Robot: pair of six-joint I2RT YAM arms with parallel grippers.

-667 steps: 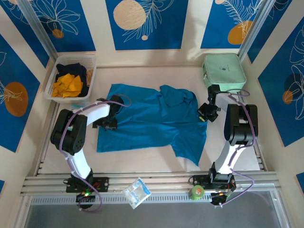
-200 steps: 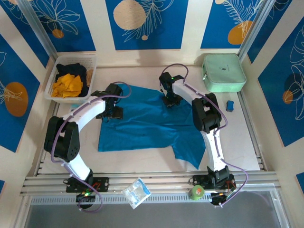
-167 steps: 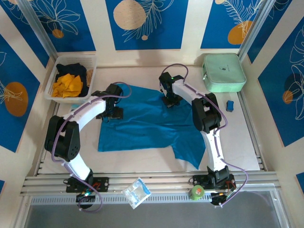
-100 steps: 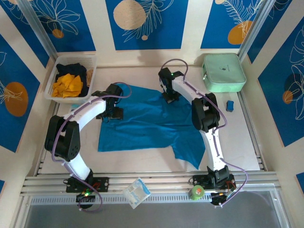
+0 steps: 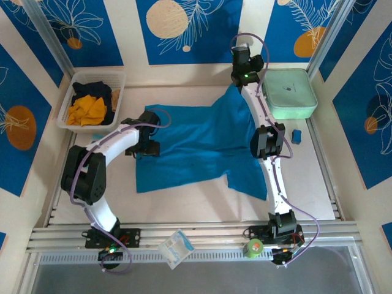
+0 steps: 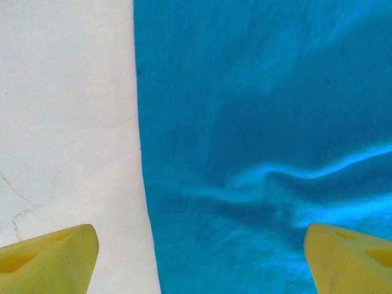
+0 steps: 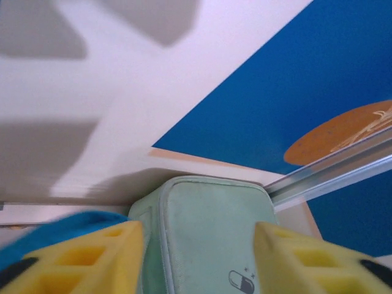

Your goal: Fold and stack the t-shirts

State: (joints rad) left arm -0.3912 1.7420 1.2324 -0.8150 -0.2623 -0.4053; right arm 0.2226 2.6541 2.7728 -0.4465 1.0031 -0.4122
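Right gripper (image 7: pixel 199 245) is raised at the far side of the table (image 5: pixel 312 177), close to the back wall, its arm stretched out long from the near edge. On its wrist camera the two yellow fingers (image 7: pixel 79 257) stand apart, with the mint-green case (image 7: pixel 208 233) showing through the gap between them. A blurred fold of the teal-blue t-shirt (image 5: pixel 196 147) lies against the outer side of the finger on the left of that view, so the cloth seems to be caught on that finger rather than pinched between the two, though the blur leaves this unsure. From above, the shirt's far right corner rises in a peak toward this gripper, just beside the case. The rest of the shirt lies spread over the middle of the table, with a flap trailing toward the near right. Left gripper (image 6: pixel 199 260) sits low over the shirt's left edge with its yellow fingertips (image 6: pixel 49 257) wide apart and gripping nothing. One tip is over bare table and the other over the teal cloth, and the shirt's edge runs between them. An orange-yellow t-shirt (image 5: pixel 86 111) and a black t-shirt (image 5: pixel 92 90) lie bunched in the white basket (image 5: pixel 98 74) at the far left corner, well apart from the teal one. A small clear packet (image 5: pixel 176 248) rests on the rail at the near edge between the two arm bases.
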